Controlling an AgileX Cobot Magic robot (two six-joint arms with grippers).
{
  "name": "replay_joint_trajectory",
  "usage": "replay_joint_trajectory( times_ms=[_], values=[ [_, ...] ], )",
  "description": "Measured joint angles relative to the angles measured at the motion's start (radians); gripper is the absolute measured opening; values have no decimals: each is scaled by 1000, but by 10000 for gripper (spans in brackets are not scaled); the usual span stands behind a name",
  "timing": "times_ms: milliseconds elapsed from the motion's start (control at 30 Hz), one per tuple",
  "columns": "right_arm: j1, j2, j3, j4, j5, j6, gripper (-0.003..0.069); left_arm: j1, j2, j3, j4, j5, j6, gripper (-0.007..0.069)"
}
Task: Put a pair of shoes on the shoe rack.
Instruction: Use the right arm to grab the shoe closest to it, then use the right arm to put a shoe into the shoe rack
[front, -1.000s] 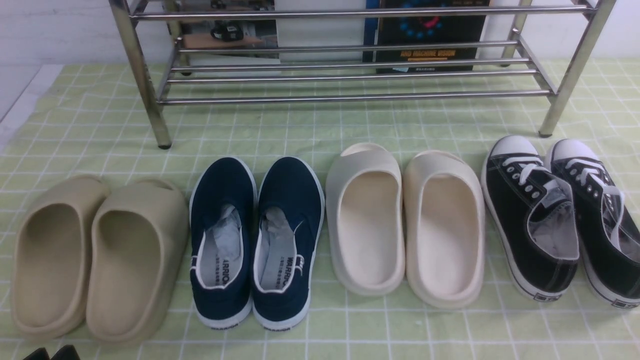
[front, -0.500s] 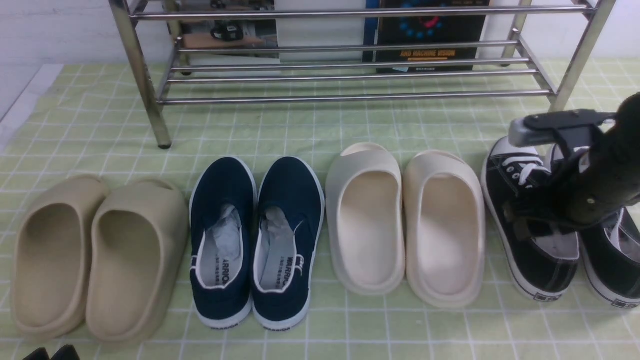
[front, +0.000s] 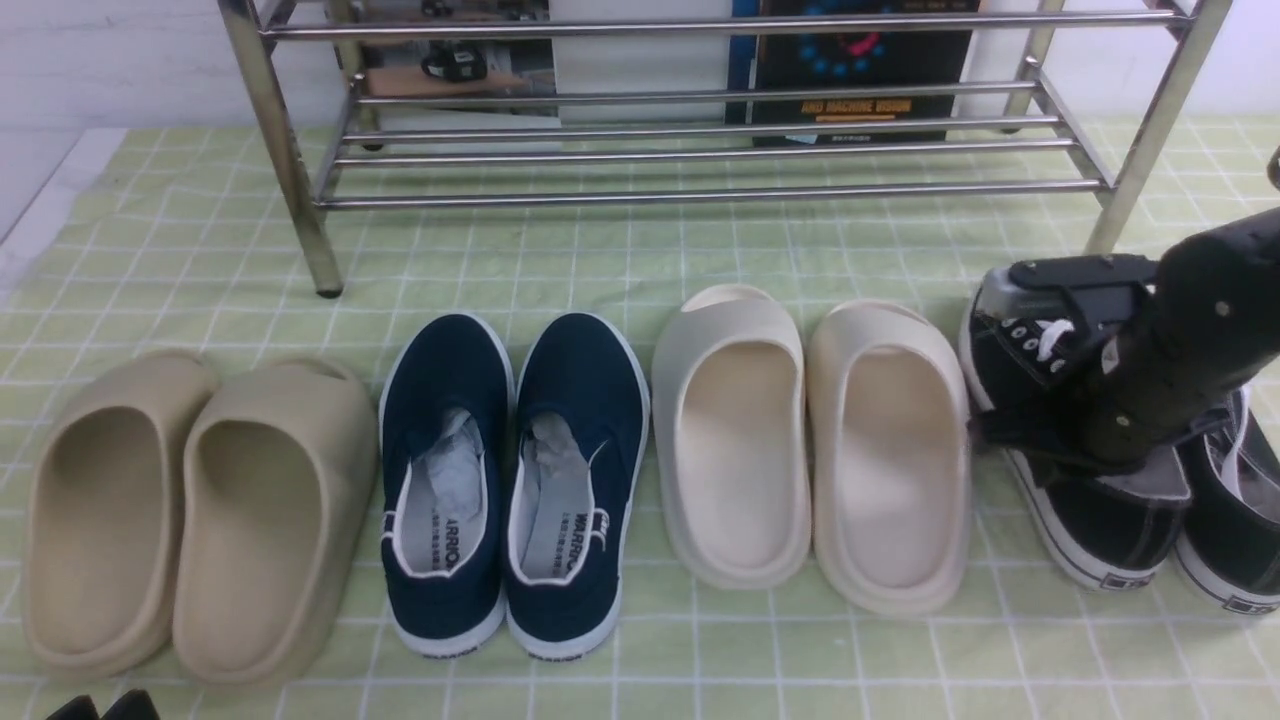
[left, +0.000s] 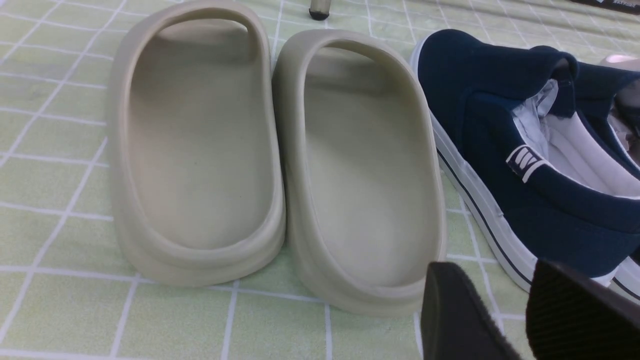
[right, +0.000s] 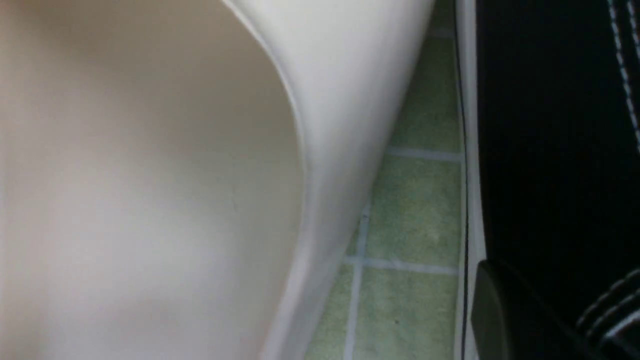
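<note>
The pair of shoes, two black sneakers, lies at the far right of the green checked cloth. My right gripper (front: 1030, 435) is down on the left sneaker (front: 1100, 540) and shut on its side wall by the opening. One dark finger (right: 495, 315) presses against the outside of that wall; the other is hidden. The arm covers most of the laces and part of the right sneaker (front: 1235, 540). The chrome shoe rack (front: 700, 190) stands at the back, its rails bare. My left gripper (front: 100, 705) (left: 500, 280) sits low at the near left, open and holding nothing.
Tan slides (front: 190, 510) (left: 280, 165), navy slip-ons (front: 510, 480) (left: 525, 150) and cream slides (front: 810, 440) (right: 150, 175) line up left of the sneakers. The right cream slide lies close beside the gripped sneaker. A rack leg (front: 1130, 190) stands just behind the right arm.
The right arm came in from the right and went down onto the left sneaker. Its jaws spread, then shut on the sneaker's wall. The sneaker has shifted slightly to the right.
</note>
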Motion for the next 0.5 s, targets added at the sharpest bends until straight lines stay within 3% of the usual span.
replay_joint_trajectory(
  times_ms=[233, 500],
  values=[
    [0, -114, -86, -15, 69, -64, 8, 0, 0, 0, 0, 0, 0, 239],
    [0, -22, -275, -15, 96, -216, 8, 0, 0, 0, 0, 0, 0, 239]
  ],
)
